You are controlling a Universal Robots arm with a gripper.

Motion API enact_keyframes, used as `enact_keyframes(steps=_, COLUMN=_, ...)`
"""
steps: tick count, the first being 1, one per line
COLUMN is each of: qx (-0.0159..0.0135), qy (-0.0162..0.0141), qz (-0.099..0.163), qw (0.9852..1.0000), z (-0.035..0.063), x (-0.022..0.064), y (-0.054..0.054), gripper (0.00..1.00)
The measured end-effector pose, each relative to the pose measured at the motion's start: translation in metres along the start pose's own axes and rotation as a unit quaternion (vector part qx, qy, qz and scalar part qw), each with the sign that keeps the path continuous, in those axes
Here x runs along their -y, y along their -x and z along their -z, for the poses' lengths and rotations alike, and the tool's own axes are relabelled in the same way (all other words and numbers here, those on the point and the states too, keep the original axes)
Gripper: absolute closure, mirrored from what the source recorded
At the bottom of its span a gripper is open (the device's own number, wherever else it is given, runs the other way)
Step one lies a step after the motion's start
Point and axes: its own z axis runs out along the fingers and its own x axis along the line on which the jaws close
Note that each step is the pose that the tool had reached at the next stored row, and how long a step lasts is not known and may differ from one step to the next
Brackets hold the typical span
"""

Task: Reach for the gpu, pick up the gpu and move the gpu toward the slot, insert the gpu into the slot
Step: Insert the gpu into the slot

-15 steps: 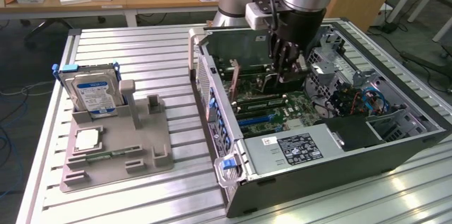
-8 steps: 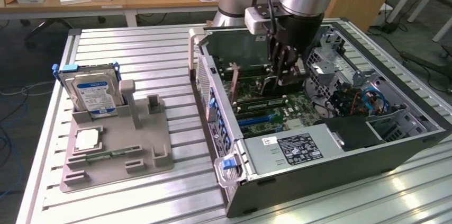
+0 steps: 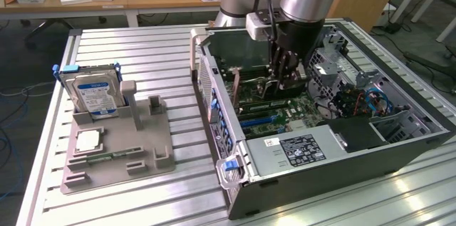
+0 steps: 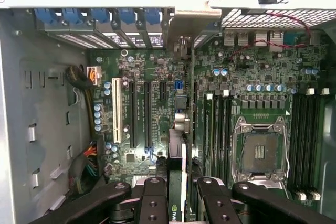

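Reaching down from the upper centre of the exterior view into the open computer case (image 3: 399, 154), with the gripper (image 3: 283, 84) low over the green motherboard (image 3: 285, 111). Clamped at a partial width on the gpu (image 3: 274, 88), held upright on its edge between the dark fingers (image 4: 153, 198).

Seen edge-on from the wrist camera: gpu (image 4: 176, 177) as a thin strip between the gripper (image 4: 176, 195) links, with a green logo on its cooler. Running parallel to the nearest long black slot (image 4: 148, 114) and just beside it, with 1 more black connector and 1 white connector further off. Cannot tell whether the card's lower edge touches the board or sits in any connector. Square silver CPU socket (image 4: 261, 153) well apart on the other side of the card.

At the exterior view's left, on the slatted metal table (image 3: 142, 44): grey holder (image 3: 142, 151) carrying an upright hard drive (image 3: 93, 93) with a blue label, plus a flat silver chip (image 3: 88, 140) and a narrow green memory stick (image 3: 107, 157) lying in its recesses. Standing well apart from the case.
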Motion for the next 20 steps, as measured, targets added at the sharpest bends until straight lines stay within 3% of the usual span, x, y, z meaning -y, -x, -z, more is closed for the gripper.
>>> enact_keyframes(steps=20, qx=0.0000, qy=0.0000, qz=0.000, qw=1.0000, z=-0.0101, x=-0.0032, y=-0.0012, gripper=0.74)
